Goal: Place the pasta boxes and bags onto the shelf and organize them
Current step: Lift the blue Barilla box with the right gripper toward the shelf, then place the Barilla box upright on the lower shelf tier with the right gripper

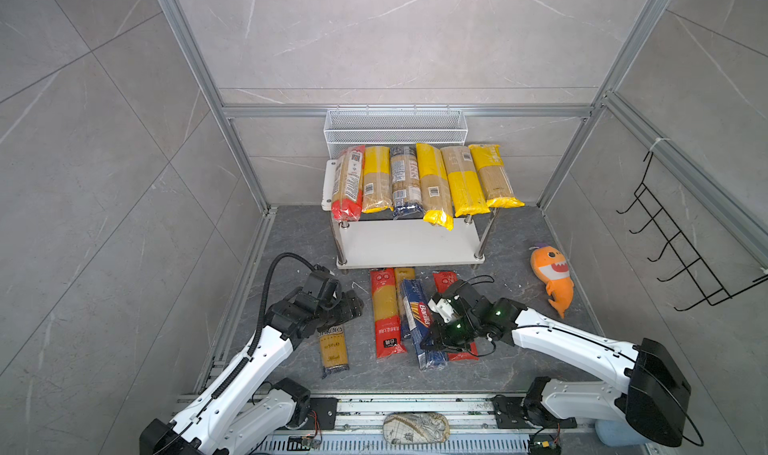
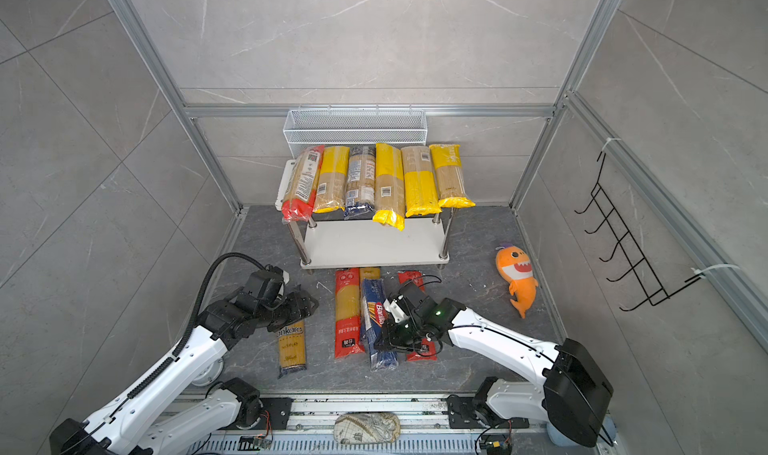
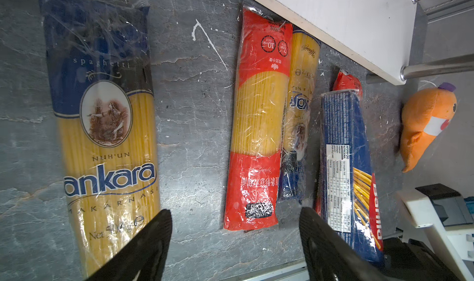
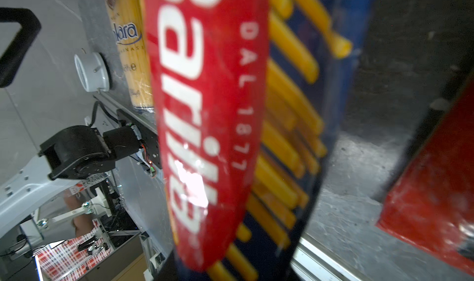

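Note:
The shelf (image 1: 407,245) (image 2: 374,245) stands at the back. Several pasta bags (image 1: 432,183) lie side by side across its top board, and its lower board is bare. In front of it on the floor lie an Ankara bag (image 1: 332,349) (image 3: 107,138), a red-ended bag (image 1: 385,311) (image 3: 256,125), a second Ankara bag (image 1: 404,274) partly covered, a blue Barilla box (image 1: 415,303) (image 4: 205,113) and a red bag (image 1: 442,280). My left gripper (image 1: 353,303) (image 3: 235,210) hovers open between the Ankara bag and the red-ended bag. My right gripper (image 1: 434,343) is shut across the Barilla box near its front end.
An orange plush toy (image 1: 552,278) lies on the floor to the right of the shelf. A white mesh basket (image 1: 395,127) hangs on the back wall and a black hook rack (image 1: 681,245) on the right wall. An aluminium rail (image 1: 415,407) borders the front.

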Robot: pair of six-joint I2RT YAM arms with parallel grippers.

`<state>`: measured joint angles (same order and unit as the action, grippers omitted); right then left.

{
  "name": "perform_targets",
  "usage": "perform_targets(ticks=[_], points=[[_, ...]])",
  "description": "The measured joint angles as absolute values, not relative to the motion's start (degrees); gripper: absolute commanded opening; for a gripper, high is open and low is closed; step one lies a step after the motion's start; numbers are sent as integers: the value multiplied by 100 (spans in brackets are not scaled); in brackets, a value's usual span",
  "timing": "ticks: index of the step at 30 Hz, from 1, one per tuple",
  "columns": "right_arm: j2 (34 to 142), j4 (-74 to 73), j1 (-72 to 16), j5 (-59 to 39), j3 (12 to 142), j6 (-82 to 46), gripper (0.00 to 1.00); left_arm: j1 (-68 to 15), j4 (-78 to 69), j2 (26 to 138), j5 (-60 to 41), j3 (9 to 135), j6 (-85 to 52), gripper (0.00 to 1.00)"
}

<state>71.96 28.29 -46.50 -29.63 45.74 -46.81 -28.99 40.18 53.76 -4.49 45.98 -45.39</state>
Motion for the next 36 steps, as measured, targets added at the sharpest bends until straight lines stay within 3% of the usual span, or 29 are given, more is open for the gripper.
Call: perform_targets(ticks=[12, 25, 36], points=[[8084, 1667, -3885, -3863, 4864, -4746, 0, -2899, 4158, 5299, -301, 4958, -4499, 81], [10248, 89, -3312, -4866, 6495, -4853, 1, -2899, 4414, 5013, 60, 5487, -4217, 83], [12567, -1013, -3094, -5212, 8519, -5387, 7, -2847, 4488, 5494, 152, 6038, -3795, 85]])
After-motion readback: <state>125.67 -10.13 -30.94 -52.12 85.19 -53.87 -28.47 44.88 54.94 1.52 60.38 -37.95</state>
